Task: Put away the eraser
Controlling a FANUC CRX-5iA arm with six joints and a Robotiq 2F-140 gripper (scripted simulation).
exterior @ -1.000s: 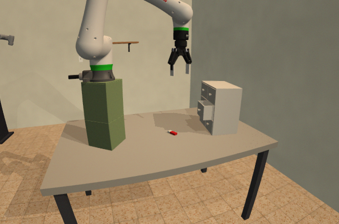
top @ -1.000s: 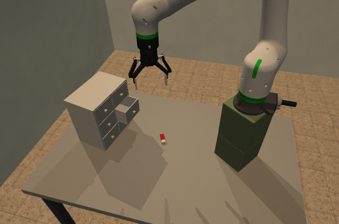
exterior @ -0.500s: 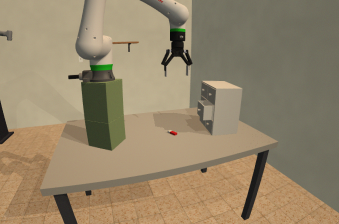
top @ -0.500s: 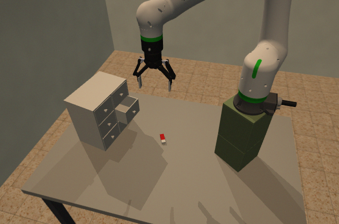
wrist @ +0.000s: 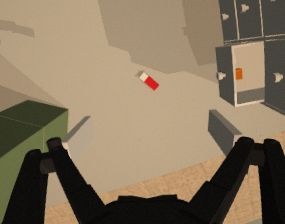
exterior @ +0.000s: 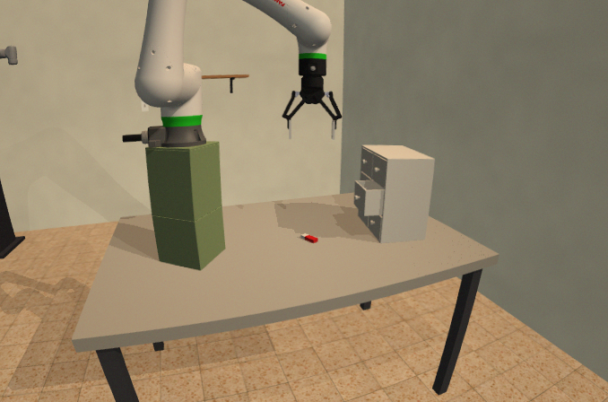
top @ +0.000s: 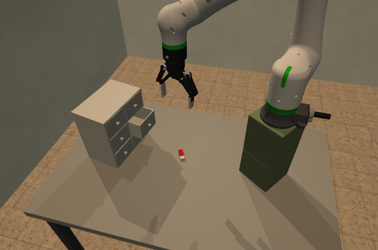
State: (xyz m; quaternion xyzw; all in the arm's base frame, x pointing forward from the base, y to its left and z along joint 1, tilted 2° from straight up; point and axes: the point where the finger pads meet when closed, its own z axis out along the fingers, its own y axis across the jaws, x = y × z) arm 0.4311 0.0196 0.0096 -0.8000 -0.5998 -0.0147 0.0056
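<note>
One drawer (top: 141,129) (exterior: 373,201) (wrist: 225,75) of your chest (top: 96,129) (exterior: 406,198) (wrist: 277,77) stands pulled out, the middle one of the column farther from you in the top view; you can see the others sitting in the front. Inside the open one, your wrist view shows a small orange block (wrist: 239,74) lying on the drawer's floor, well off the tray's front wall or not, you cannot tell exactly.

Your red and white eraser (top: 181,154) (exterior: 309,238) (wrist: 149,81) lies flat on the bench (top: 213,176) (exterior: 285,279) (wrist: 138,125), between the chest and the green pedestal (top: 266,188) (exterior: 186,213) (wrist: 53,120), apart from both. In the exterior view its red end points toward the chest side and its white end toward the pedestal side.

Your hand (top: 177,102) (exterior: 311,138) (wrist: 149,123) is spread wide, with nothing between its pale fingertips (top: 163,90) (exterior: 333,129). It hangs above the bench, pointing down, well above the eraser and touching neither it nor the chest. Both chest and pedestal stand upright.
</note>
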